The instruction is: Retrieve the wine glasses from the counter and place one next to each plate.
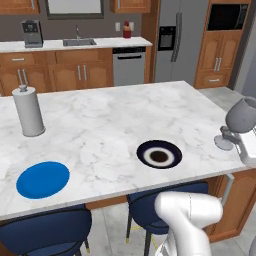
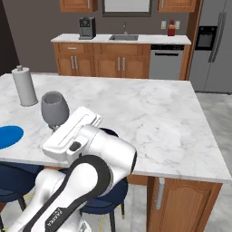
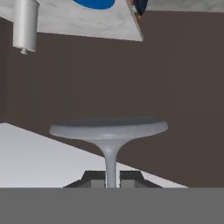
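Note:
My gripper (image 3: 111, 180) is shut on the stem of a grey wine glass (image 3: 108, 128), whose disc foot faces the hand view. In the left base view the wine glass (image 1: 241, 114) hangs tilted in the gripper (image 1: 229, 133) by the right end of the counter (image 1: 100, 120). From the right base view its round bowl (image 2: 54, 108) shows just left of the white hand. A bright blue plate (image 1: 43, 179) lies front left on the counter. The navy plate with a white ring (image 1: 159, 153) lies front centre, apart from the glass.
A tall grey cylinder with a knob top (image 1: 28, 111) stands at the counter's left. Blue stools (image 1: 47, 232) are tucked under the front edge. Cabinets, a sink and a fridge (image 1: 180, 40) line the far wall.

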{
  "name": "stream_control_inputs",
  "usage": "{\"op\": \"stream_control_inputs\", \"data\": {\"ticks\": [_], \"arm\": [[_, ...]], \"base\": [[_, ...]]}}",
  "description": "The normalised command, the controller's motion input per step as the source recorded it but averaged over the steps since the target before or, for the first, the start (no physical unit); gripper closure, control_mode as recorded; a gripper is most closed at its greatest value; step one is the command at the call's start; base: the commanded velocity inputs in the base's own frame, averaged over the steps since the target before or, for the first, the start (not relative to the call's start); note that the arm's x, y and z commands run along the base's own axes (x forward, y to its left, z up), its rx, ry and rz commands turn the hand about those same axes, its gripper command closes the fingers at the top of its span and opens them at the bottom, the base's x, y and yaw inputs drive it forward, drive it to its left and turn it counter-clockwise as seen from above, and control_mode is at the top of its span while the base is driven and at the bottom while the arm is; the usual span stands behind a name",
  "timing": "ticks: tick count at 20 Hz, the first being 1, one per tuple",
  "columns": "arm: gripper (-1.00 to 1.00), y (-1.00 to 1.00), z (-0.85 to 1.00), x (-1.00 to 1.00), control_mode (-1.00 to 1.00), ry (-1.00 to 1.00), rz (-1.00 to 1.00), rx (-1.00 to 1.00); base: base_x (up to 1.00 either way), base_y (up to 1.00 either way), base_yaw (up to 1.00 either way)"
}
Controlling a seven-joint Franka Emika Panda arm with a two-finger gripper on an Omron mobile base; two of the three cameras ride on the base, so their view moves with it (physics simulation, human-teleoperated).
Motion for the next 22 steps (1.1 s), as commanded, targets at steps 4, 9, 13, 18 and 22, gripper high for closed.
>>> {"op": "stream_control_inputs", "data": {"ticks": [4, 9, 13, 18, 22], "arm": [[1.0, -0.31, -0.23, 1.0, -1.0, 0.0, -0.02, 0.0], [1.0, -0.32, -0.25, 0.95, -1.0, 0.01, -0.03, 0.0], [1.0, -0.51, -0.48, 0.76, -1.0, 0.0, 0.0, -0.01], [1.0, -0.5, -0.49, 0.53, -1.0, 0.0, 0.0, -0.04], [1.0, -0.26, -0.54, 0.46, -1.0, 0.0, 0.0, -0.11]], "base": [[0.0, 0.0, 0.0], [0.0, 0.0, 0.0], [0.0, 0.0, 0.0], [0.0, 0.0, 0.0], [0.0, 0.0, 0.0]]}}
